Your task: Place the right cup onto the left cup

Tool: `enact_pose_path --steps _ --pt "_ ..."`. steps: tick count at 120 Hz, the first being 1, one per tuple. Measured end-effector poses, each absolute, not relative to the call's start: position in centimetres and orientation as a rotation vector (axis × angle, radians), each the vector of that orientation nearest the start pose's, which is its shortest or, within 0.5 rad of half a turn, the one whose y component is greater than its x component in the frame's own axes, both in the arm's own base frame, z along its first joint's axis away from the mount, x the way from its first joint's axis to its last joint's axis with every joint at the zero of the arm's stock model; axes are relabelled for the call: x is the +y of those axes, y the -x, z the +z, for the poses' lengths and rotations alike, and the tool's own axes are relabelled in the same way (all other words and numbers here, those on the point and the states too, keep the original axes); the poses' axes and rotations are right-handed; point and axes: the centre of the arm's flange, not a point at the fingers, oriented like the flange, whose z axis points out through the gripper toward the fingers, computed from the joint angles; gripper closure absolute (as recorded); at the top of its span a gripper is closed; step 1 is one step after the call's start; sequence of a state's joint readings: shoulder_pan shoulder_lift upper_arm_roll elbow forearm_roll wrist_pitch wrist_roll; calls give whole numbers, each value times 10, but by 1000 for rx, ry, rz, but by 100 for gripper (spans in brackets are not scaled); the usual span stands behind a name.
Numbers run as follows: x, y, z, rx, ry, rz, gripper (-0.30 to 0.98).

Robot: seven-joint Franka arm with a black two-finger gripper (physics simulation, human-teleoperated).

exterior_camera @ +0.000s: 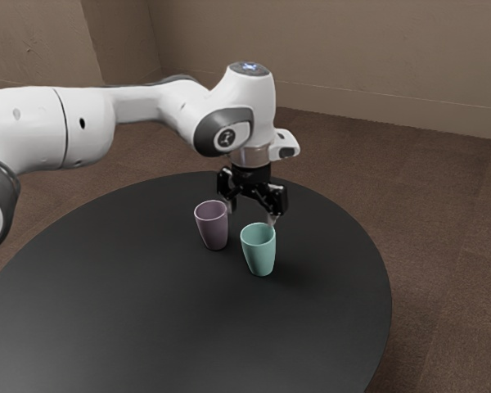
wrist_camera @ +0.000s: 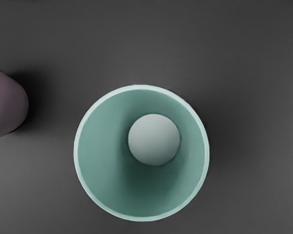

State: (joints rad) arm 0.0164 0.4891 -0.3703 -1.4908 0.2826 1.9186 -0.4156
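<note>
The desk (exterior_camera: 131, 311) was round and matte black, on brown carpet (exterior_camera: 450, 205) below beige-brown walls (exterior_camera: 360, 49). A dark emblem (exterior_camera: 227, 138) marked the white arm (exterior_camera: 139, 108), too small to read. The teal cup (exterior_camera: 260, 252), smooth, pale-rimmed and tapering downward, stood upright on the desk near the mauve cup (exterior_camera: 213, 228). The jaws stood wide apart, gripping nothing, near its rim.

The table (exterior_camera: 147, 319) holds one cup (exterior_camera: 214, 229) near another cup (exterior_camera: 260, 255).
</note>
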Motion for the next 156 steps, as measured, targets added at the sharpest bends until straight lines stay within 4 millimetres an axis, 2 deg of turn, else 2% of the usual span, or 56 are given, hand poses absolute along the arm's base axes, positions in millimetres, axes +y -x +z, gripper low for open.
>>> enact_pose_path --steps 29,56,83,126,138,156 --pt "-194 -667 379 -28 3051 -50 0" --pt "-197 -673 346 -47 3044 -52 0" --pt "-216 -672 345 -52 3054 -99 0" --pt "-213 -676 311 -97 3052 -73 2" --pt "-212 -677 301 -109 3053 -60 8" --pt "-212 -678 300 -123 3055 -65 30"
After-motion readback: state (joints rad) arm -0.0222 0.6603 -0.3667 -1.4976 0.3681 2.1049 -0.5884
